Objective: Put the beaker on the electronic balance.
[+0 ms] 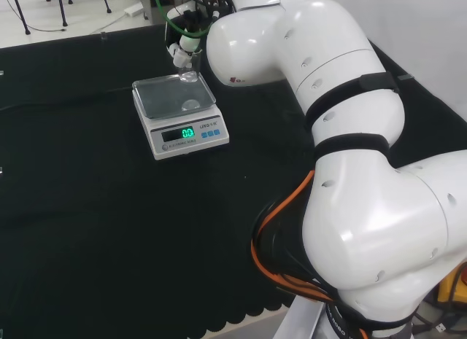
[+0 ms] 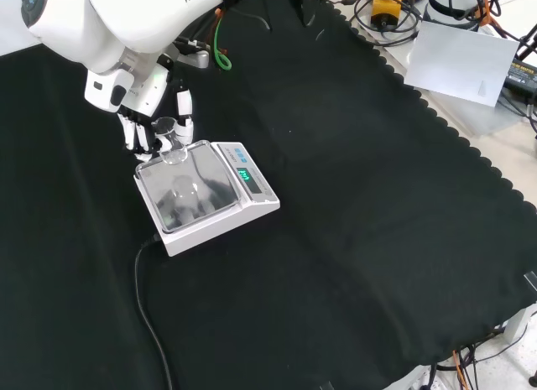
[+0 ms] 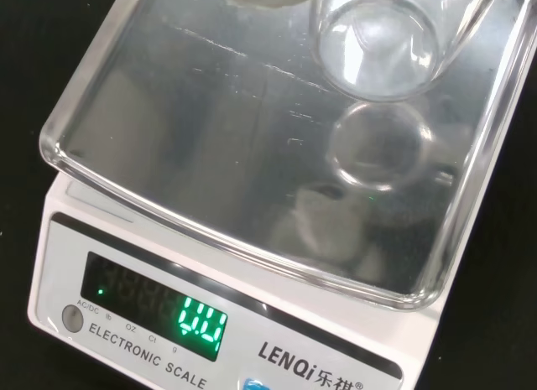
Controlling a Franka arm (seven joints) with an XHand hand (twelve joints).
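Black cloth (image 2: 352,197) covers the bench on which the electronic balance (image 2: 205,197) stands, a white housing topped by a shiny rectangular weighing pan (image 1: 174,97) with raised clear edges and a lit green display (image 1: 187,133) on its front face. In the front view the hand (image 2: 143,126) reaches down beside the far corner of the balance, its black and white fingers (image 2: 183,109) curled round the beaker (image 2: 170,141), a small clear glass vessel held upright at that corner of the pan. In the head view the beaker (image 1: 188,71) sits at the pan's far right corner, just below the white arm (image 1: 292,40). In the wrist view the beaker's round base (image 3: 377,46) hangs over the pan, with its circular reflection lying on the metal just beside it; whether the base touches the pan cannot be told. A black cable (image 2: 147,314) runs from the near end of the balance across the cloth.
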